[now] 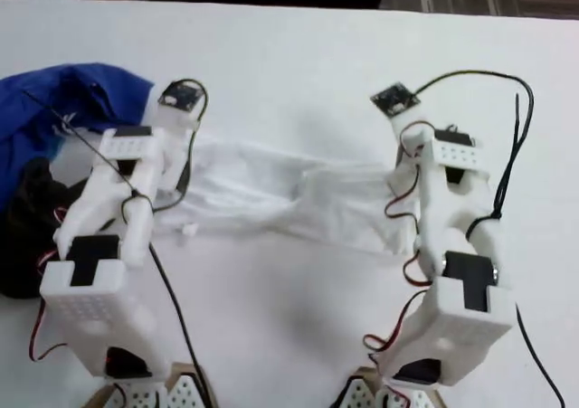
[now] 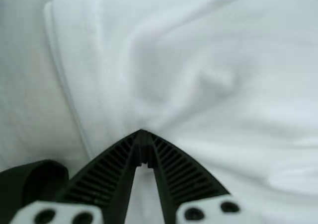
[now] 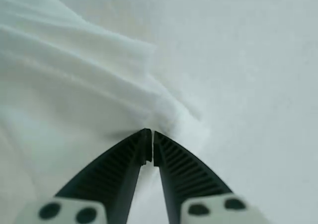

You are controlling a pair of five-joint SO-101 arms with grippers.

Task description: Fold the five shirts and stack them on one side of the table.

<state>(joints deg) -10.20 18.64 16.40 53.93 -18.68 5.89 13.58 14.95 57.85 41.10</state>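
The white shirt (image 1: 289, 200) lies rumpled across the middle of the desk (image 1: 298, 46), strung out between the two arms. The left gripper (image 2: 143, 140) is clenched on a fold of it, the dark ribbed fingers (image 2: 174, 172) meeting at their tips with cloth bunched just ahead of them. The right gripper (image 3: 151, 142) is pinched on the shirt's other end, close to its edge, with bare desk just beside.

The step in hand looks like spreading or drawing the shirt flat before a fold. To do it well, both pinches should hold through all the layers they have caught. The arms should draw apart evenly so the cloth tightens without slipping from the thinner right-hand grip. Keeping the shirt low over the desk would let the wrinkles in its middle settle. White cloth on a white top makes the edges hard to read, so the hem seen by the left wrist is a useful guide.

A blue shirt (image 1: 63, 100) is heaped at the far left corner, with a black garment (image 1: 23, 245) just beside it, near the left arm. The desk top is plain white and smooth. Beyond its far edge the room shows as a dark strip.
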